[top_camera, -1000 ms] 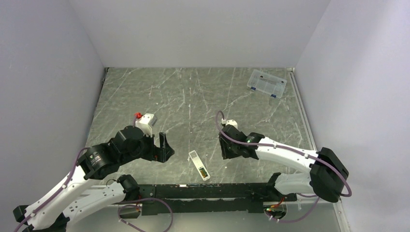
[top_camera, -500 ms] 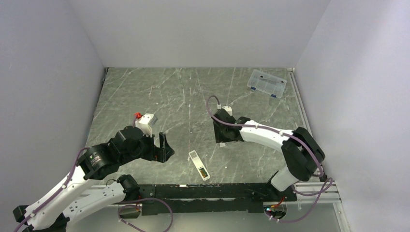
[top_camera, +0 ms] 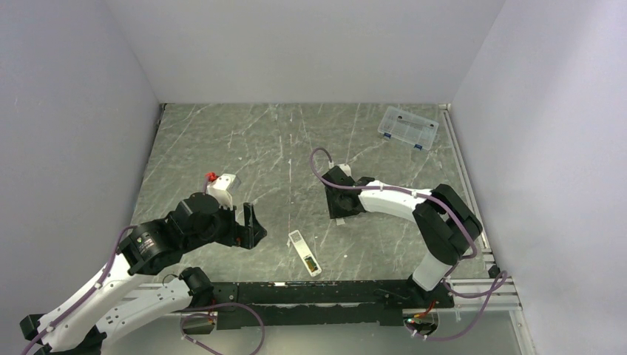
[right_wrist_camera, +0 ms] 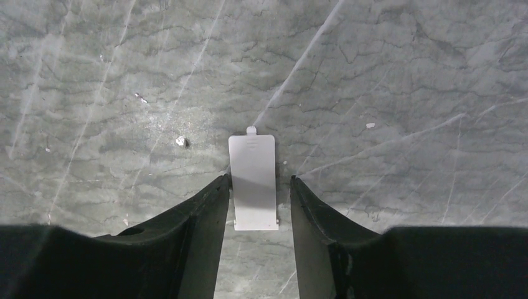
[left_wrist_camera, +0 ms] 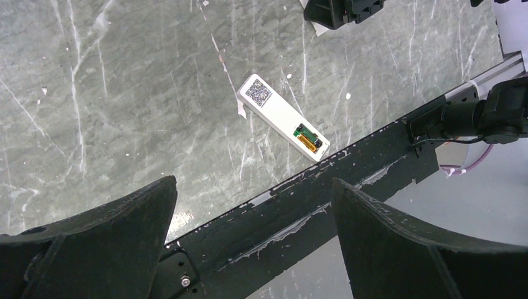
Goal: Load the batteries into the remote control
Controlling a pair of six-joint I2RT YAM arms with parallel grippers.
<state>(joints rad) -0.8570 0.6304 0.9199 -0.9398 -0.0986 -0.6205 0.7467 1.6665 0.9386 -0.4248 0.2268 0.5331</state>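
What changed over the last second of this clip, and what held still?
The right gripper moved farther out and slightly left, its arm's elbow folding in. Its jaws now straddle the small white cover, which lies flat on the table, not lifted. Unchanged: the left gripper, wide open; the remote with both batteries seated; the clear box.

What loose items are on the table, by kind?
remote control: 1
batteries: 2, one green and one orange, in the remote's recess
white cover piece: 1
clear compartment box: 1
Total: 5
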